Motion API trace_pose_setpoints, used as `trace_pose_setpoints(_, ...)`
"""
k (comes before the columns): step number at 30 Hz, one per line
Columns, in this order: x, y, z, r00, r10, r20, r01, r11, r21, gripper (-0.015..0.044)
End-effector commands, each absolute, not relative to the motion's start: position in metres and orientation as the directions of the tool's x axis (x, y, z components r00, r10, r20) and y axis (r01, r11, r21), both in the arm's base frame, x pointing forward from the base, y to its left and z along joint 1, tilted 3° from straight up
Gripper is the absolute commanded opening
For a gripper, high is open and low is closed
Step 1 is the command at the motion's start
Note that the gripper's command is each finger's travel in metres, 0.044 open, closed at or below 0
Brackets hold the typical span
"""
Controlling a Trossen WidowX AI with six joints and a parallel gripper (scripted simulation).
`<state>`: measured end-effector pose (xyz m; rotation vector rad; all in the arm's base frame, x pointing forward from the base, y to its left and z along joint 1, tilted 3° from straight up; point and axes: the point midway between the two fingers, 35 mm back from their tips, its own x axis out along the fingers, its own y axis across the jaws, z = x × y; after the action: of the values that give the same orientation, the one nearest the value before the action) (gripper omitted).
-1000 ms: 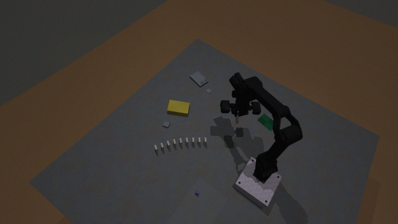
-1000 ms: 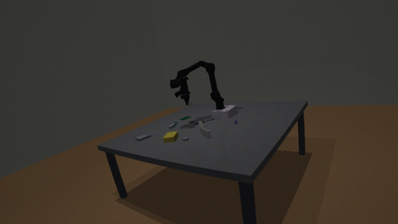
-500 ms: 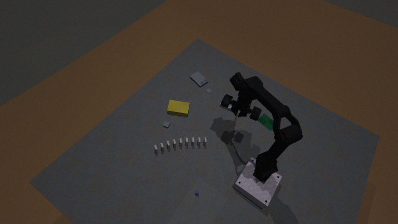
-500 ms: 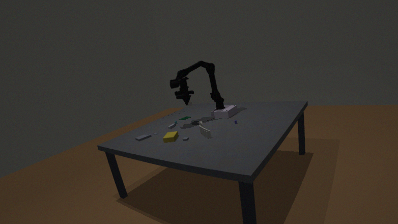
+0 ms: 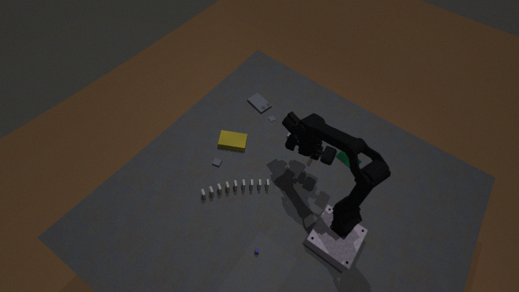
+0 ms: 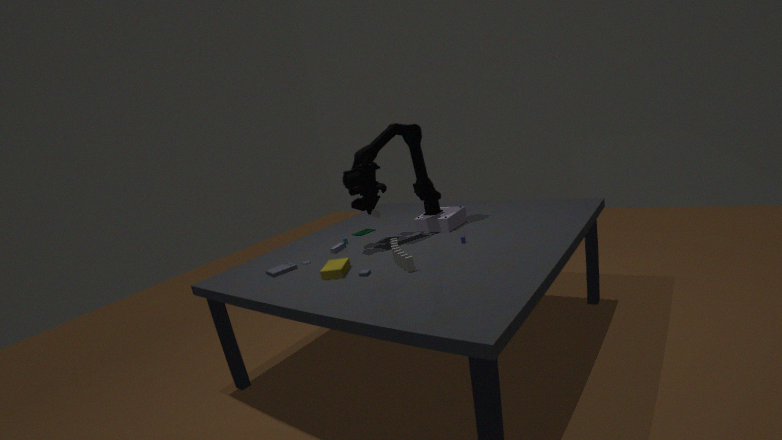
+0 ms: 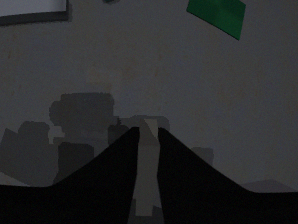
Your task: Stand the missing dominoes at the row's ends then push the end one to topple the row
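Observation:
Several pale dominoes stand upright in a slightly curved row [image 5: 243, 184] [image 6: 402, 257], left of the arm in the top view. My gripper [image 5: 311, 156] [image 6: 371, 211] [image 7: 147, 135] is shut on a pale domino [image 5: 308, 161] [image 6: 376, 213] [image 7: 147, 170]. It holds the domino above the table, beyond the right end of the row in the top view. In the wrist view the domino lies between both fingers, with its far end showing just past the tips. No other loose domino can be made out.
A yellow box [image 5: 232, 140] [image 6: 334, 269], a small grey block [image 5: 217, 162] [image 6: 364, 272] and a flat grey device [image 5: 258, 102] [image 6: 281, 269] lie behind the row. A green flat piece [image 5: 346, 158] [image 6: 363, 232] [image 7: 220, 15] lies near the arm. A purple cube [image 5: 257, 251] [image 6: 463, 239] lies in front.

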<state>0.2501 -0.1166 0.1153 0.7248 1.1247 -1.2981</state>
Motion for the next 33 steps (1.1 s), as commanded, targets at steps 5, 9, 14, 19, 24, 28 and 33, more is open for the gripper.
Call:
trace_pose_setpoints(5, 0.247, -0.117, 0.102, -0.12, -0.577, -0.808, 0.965, 0.122, -0.23, 0.0026)
trace_pose_setpoints(9, 0.246, -0.117, 0.1, -0.109, -0.673, -0.731, 0.969, 0.092, -0.229, 0.0026)
trace_pose_setpoints(14, 0.246, -0.114, 0.099, -0.071, -0.777, -0.625, 0.975, 0.078, -0.208, 0.0026)
trace_pose_setpoints(19, 0.248, -0.108, 0.1, -0.01, -0.858, -0.514, 0.98, 0.094, -0.176, 0.0026)
trace_pose_setpoints(24, 0.249, -0.101, 0.103, 0.065, -0.919, -0.39, 0.985, 0.122, -0.122, 0.0026)
trace_pose_setpoints(28, 0.251, -0.095, 0.108, 0.132, -0.951, -0.279, 0.986, 0.154, -0.059, 0.0026)
trace_pose_setpoints(33, 0.252, -0.086, 0.115, 0.225, -0.965, -0.137, 0.974, 0.223, 0.025, 0.0026)
